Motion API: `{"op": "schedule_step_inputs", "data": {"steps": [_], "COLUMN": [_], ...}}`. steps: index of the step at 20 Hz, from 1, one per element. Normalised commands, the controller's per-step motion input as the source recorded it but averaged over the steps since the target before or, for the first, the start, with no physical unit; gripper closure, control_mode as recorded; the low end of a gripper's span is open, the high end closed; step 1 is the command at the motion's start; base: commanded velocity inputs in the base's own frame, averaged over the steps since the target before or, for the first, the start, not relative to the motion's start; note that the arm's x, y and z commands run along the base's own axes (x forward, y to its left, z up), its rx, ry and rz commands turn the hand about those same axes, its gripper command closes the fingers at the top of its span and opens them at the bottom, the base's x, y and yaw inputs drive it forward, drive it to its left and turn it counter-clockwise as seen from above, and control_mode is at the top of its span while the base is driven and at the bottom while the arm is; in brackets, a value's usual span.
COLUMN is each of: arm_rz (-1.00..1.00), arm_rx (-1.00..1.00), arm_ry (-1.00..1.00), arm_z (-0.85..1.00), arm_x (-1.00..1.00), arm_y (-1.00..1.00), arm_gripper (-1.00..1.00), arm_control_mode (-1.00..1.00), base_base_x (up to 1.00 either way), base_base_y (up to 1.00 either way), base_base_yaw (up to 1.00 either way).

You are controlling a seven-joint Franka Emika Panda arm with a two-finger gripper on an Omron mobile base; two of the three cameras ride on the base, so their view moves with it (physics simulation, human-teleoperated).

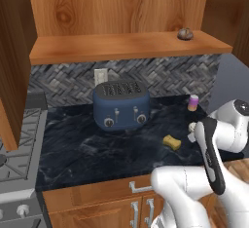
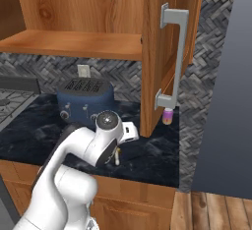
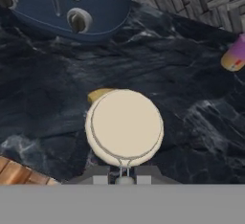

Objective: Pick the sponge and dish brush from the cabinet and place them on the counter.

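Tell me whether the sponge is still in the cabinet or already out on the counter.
Out. The sponge lies flat on the dark counter, right of the toaster, well below the cabinet shelf.

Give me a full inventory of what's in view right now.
sponge: one, yellow, lying on the counter in front of the toaster.
dish brush: one, cream, round head up, held in the gripper above the counter.
toaster: one, dark blue, at the back of the counter.
jar: one, purple and cream, on the counter by the wall.
brown lump: one, on the cabinet shelf.
counter: one, dark marbled stone.
stove: one, grey, left of the counter.
gripper: one, dark tips, shut on the brush handle.
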Motion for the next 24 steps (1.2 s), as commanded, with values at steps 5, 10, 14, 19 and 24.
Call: {"op": "schedule_step_inputs", "data": {"steps": [5, 10, 14, 19, 24], "arm_rz": [-0.01, 0.0, 0.0, 0.0, 0.0], "arm_rx": [-0.02, -0.02, -0.03, -0.04, -0.04], "arm_ry": [-0.03, -0.04, -0.01, 0.03, 0.1], "arm_z": [-0.3, -0.26, -0.31, -0.28, -0.17], "arm_x": [0.35, 0.33, 0.23, 0.18, 0.15], "arm_y": [-0.16, -0.12, -0.11, -0.05, -0.01], "arm_gripper": [1.0, 1.0, 1.0, 1.0, 1.0], "arm_control_mode": [-1.0, -1.0, -1.0, -1.0, -1.0], "base_base_x": [0.0, 0.0, 0.0, 0.0, 0.0], "base_base_y": [0.0, 0.0, 0.0, 0.0, 0.0], "base_base_yaw": [0.0, 0.0, 0.0, 0.0, 0.0]}}
